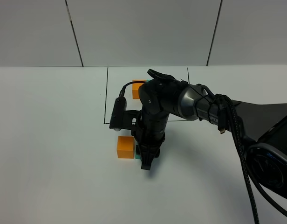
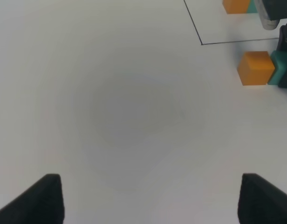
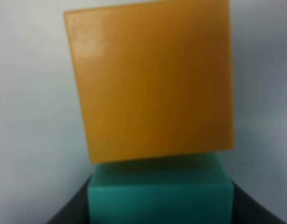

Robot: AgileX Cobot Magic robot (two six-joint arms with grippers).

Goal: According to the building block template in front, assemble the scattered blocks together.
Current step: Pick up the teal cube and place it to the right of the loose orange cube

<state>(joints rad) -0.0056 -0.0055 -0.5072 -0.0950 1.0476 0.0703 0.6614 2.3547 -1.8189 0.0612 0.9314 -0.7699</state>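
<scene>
White worktop (image 1: 50,140) spreads under me, grey wall panels behind. My right end effector (image 1: 147,157) points down, fingers closed against the teal cube (image 3: 160,193), which touches the orange cube (image 1: 125,146) just outside the black drawn rectangle (image 1: 105,98). Inside it sits the template (image 1: 137,88), partly hidden by my arm. My left end effector (image 2: 153,196) hangs wide open, empty.

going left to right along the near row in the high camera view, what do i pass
orange cube → teal cube, only a sliver showing → right gripper, closed on that teal cube
</scene>
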